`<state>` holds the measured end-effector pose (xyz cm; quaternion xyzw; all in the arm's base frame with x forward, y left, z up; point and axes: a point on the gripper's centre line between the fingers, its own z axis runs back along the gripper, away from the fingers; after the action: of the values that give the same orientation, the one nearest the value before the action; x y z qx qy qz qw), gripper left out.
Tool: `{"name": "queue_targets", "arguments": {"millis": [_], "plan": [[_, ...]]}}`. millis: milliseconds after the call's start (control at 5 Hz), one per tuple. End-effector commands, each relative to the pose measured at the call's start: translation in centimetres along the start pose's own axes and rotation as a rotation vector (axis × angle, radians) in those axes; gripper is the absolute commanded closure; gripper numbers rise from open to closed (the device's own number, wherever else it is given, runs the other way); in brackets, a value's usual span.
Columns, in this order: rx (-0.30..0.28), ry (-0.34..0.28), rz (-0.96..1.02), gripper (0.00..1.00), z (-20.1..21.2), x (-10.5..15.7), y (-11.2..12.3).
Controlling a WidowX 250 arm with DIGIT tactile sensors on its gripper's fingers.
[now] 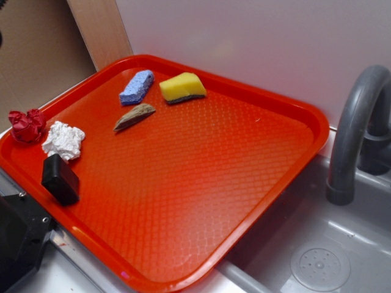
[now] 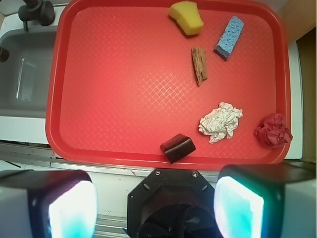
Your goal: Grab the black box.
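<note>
Closest in the wrist view are the gripper (image 2: 156,208)'s two pale, glowing finger pads (image 2: 74,210), rounded and translucent, standing wide apart with nothing between them, a black octagonal mount with screws sitting behind the gap; just past them lies the black box (image 2: 177,148), a small matte block with softened edges, resting slightly askew at the near rim of the red tray (image 2: 99,99), touching nothing; in the exterior view the black box (image 1: 60,179) sits at the tray's lower left edge, just beside the crumpled white paper wad (image 1: 63,140), whose creased folds catch the light; next along the same edge is a crumpled red paper ball (image 1: 27,126), tighter and darker, pressed near the tray's raised lip; farther in lies a sliver of rough brown wood (image 1: 134,116), tapered and fibrous; beyond it a blue sponge (image 1: 137,87), porous and oblong with angled ends, and a yellow sponge (image 1: 182,87), wedge-shaped with a dark scouring layer beneath; the tray's plastic floor carries a fine diamond-embossed pattern and has rounded corners; it overhangs a grey plastic sink (image 1: 317,244) with a round perforated drain, beside a curved grey faucet (image 1: 357,122).
</note>
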<state>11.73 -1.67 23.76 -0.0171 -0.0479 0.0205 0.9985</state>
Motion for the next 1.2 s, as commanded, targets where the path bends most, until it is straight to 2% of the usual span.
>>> {"name": "queue_targets", "arguments": {"millis": [0,200,400,800,1000], "plan": [[0.000,0.000,0.000,0.00,0.0,0.0,0.0],[0.047,-0.016,0.082,0.00,-3.2,0.2,1.8],[0.035,-0.023,0.184,0.00,-3.4,-1.9,1.5],[-0.024,0.043,0.477,0.00,-6.9,-2.3,1.3],[-0.086,0.078,0.541,0.00,-8.7,-1.7,1.7]]}}
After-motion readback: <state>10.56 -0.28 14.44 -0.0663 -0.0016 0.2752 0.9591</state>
